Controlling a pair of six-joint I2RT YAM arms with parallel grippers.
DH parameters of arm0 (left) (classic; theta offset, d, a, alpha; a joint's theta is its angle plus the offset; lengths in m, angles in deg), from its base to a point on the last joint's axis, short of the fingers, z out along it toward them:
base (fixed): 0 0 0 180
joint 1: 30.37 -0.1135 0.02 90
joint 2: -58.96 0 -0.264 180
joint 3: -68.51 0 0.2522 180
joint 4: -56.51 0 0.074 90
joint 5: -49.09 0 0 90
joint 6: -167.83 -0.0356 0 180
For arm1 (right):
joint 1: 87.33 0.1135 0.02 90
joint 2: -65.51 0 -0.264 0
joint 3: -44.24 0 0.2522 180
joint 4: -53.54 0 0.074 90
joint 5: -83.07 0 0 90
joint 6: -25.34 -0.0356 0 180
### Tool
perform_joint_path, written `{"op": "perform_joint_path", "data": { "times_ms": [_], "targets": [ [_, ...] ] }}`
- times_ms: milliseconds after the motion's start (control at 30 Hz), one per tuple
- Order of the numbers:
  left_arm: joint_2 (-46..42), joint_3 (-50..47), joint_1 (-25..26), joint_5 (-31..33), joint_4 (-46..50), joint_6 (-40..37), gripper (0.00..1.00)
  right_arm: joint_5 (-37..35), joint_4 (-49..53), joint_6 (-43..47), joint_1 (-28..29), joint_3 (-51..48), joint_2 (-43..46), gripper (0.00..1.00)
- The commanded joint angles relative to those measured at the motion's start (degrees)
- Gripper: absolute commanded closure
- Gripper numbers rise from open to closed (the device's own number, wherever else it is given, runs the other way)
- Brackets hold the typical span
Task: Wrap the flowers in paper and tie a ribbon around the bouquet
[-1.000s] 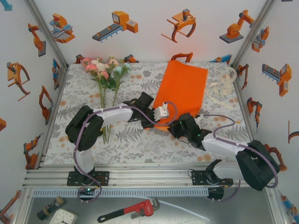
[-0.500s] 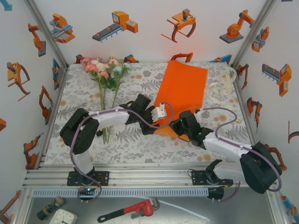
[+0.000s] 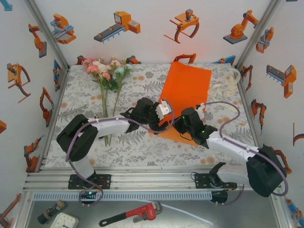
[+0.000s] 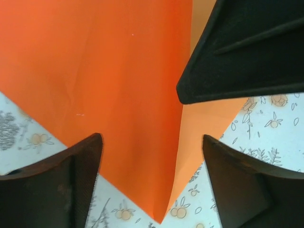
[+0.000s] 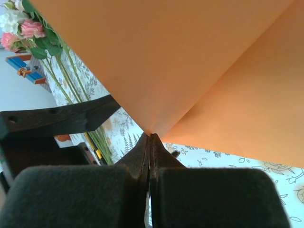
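The orange paper (image 3: 187, 90) lies toward 1 o'clock on the tabletop (image 3: 137, 145), its near corner lifted and pinched in the closed right hand (image 5: 149, 142). The left hand (image 4: 152, 142), at its 9 o'clock, stands open astride that corner. The flowers (image 3: 105, 71) lie at 10 o'clock, the left arm (image 3: 114, 124) crossing their stems. The ribbon (image 3: 227, 88) is heaped at 2 o'clock by the paper. A red pipe wrench (image 3: 130, 214) lies beyond the tabletop's near edge.
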Motion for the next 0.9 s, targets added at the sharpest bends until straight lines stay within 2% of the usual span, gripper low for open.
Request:
{"op": "perform_joint_path", "data": {
  "times_ms": [0, 100, 133, 167, 200, 300, 367, 433, 500, 567, 633, 767, 867],
  "targets": [
    [1.0, 0.8, 0.0, -3.0, -5.1, 3.4, 0.44, -0.1, 2.5, 2.3, -0.1, 2.5, 1.5, 1.00],
    [1.4, 0.1, -0.1, -4.6, -8.6, 6.5, 0.77, 0.4, 3.3, 3.8, -0.1, 4.0, 1.3, 1.00],
    [1.4, -0.2, -0.2, -5.5, -10.1, 8.3, 0.91, 0.8, 3.5, 4.5, -0.1, 4.5, 1.3, 0.97],
    [1.4, -0.5, -0.4, -5.9, -11.6, 10.3, 1.00, 1.2, 4.3, 5.7, -0.2, 5.3, 1.4, 0.86],
    [1.5, -0.7, -0.5, -5.9, -12.7, 12.6, 1.00, 1.3, 5.5, 6.0, -0.5, 6.1, 1.6, 0.77],
    [0.6, -0.7, -2.0, -6.0, -14.1, 22.3, 1.00, 1.1, 11.5, 10.1, -2.5, 8.0, 4.2, 0.64],
    [-0.6, -2.0, -3.1, -4.6, -16.9, 28.8, 1.00, 3.2, 14.1, 12.3, -6.0, 8.0, 6.9, 0.52],
    [-1.8, -3.7, -4.1, -1.3, -19.5, 34.8, 1.00, 5.6, 17.0, 16.0, -9.9, 7.8, 10.0, 0.45],
    [-3.3, -5.4, -4.9, 2.9, -21.2, 40.0, 1.00, 4.8, 22.0, 19.1, -13.7, 7.4, 13.2, 0.42],
    [-4.7, -7.6, -5.4, 6.8, -24.0, 44.5, 1.00, 4.5, 25.9, 19.8, -18.6, 5.9, 16.0, 0.42],
    [-5.7, -9.4, -5.7, 11.9, -24.9, 48.7, 1.00, 8.2, 24.5, 20.1, -22.5, 3.7, 15.9, 0.46],
    [-6.5, -15.6, -5.7, 20.6, -33.5, 58.8, 1.00, 15.0, 19.9, 21.2, -24.3, 4.5, 4.5, 0.67],
    [-7.0, -18.5, -5.3, 27.8, -32.9, 63.5, 1.00, 15.2, 15.4, 21.1, -24.3, 5.0, -4.7, 0.80]
  ]
}}
